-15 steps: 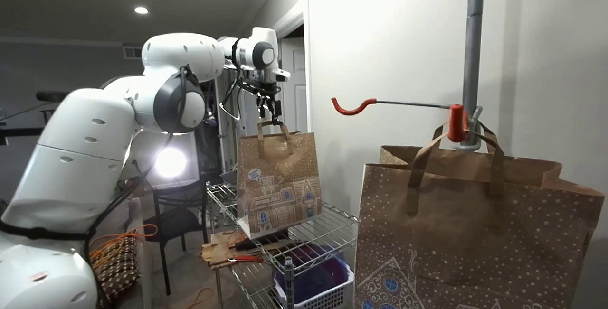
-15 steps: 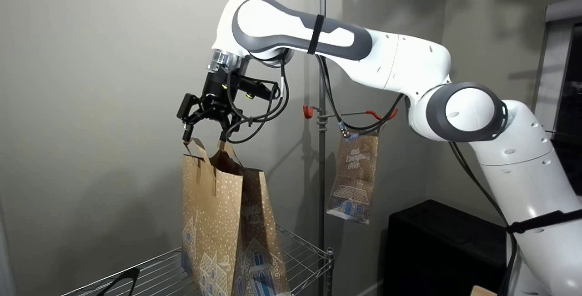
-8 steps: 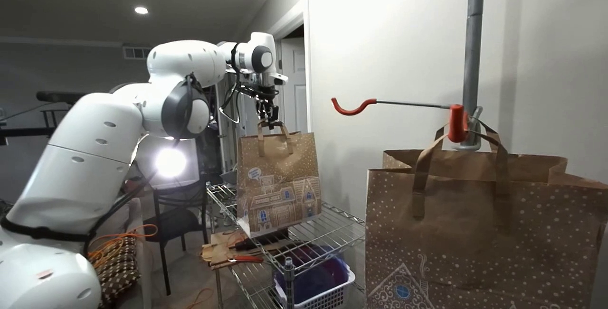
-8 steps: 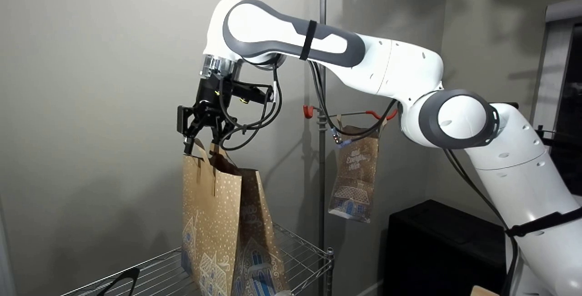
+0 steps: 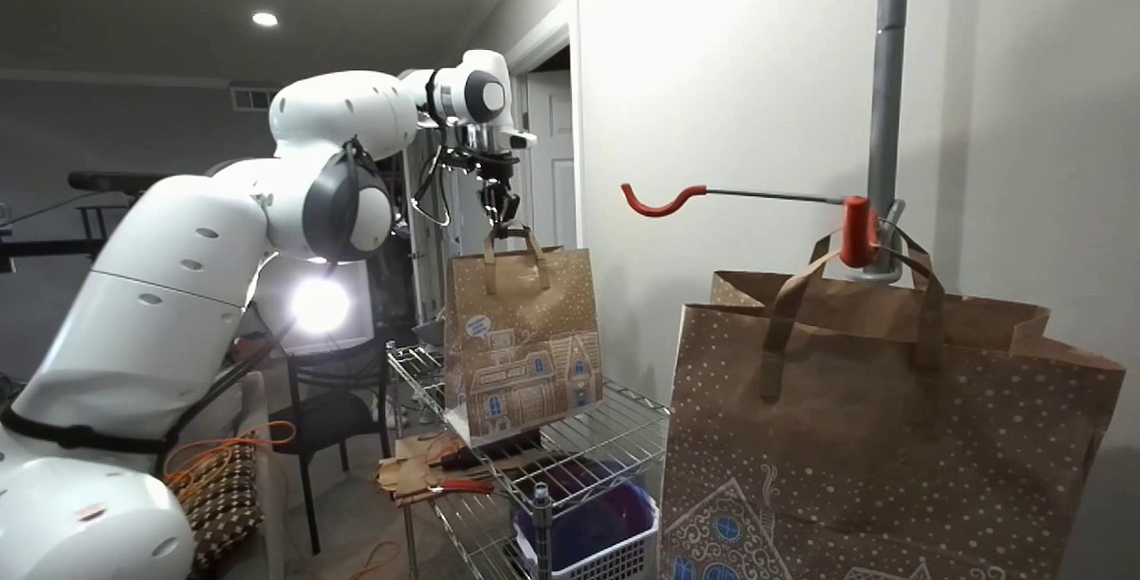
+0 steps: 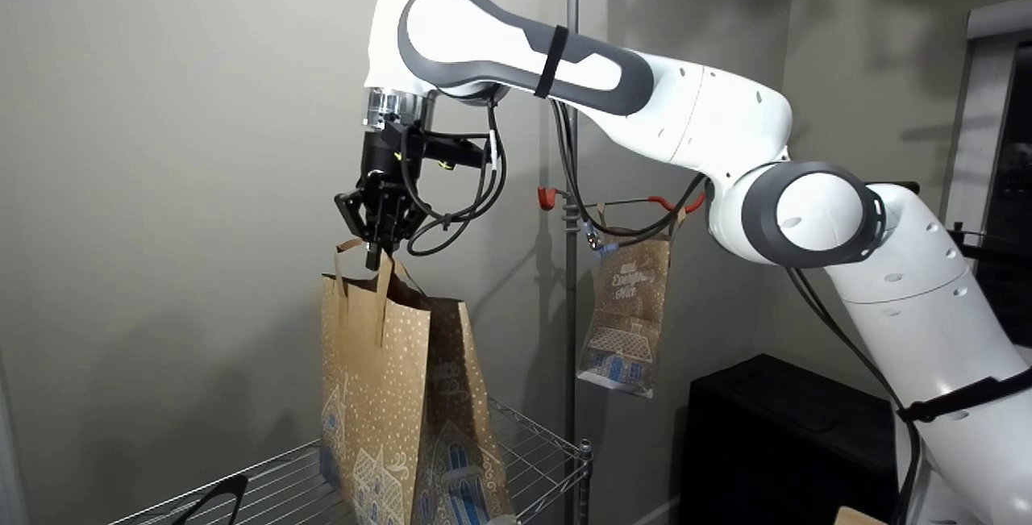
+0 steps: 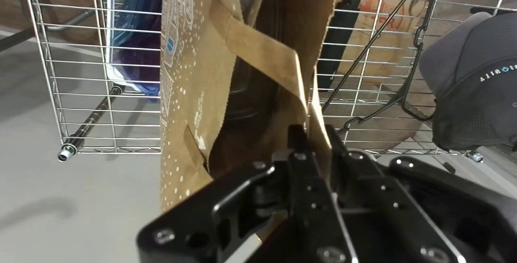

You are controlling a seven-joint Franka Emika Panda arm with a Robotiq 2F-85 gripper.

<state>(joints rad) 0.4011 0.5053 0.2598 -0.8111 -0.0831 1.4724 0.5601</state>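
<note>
One brown paper bag (image 6: 375, 396), long side upright, stands before me on a wire shelf (image 5: 570, 448), directly below the claw (image 7: 314, 129) clamped on its handle (image 7: 319, 121)

The premises appear to be a room in a home, serving also as a robot workspace. Noted from where I stand: a white panelled door (image 5: 554, 143) in a white-painted frame (image 5: 574, 108), a round recessed ceiling light (image 5: 264, 20), a black metal-framed chair (image 5: 333, 420) and brown-and-cream patterned cloth (image 5: 221, 504), all domestic in character. A chrome wire shelving unit (image 5: 541, 526) holds a white plastic basket (image 5: 616, 555) low down and a grey peaked cap (image 7: 476, 81) above. A white-and-grey jointed robot arm (image 6: 726, 118) among these furnishings marks the workspace.
</note>
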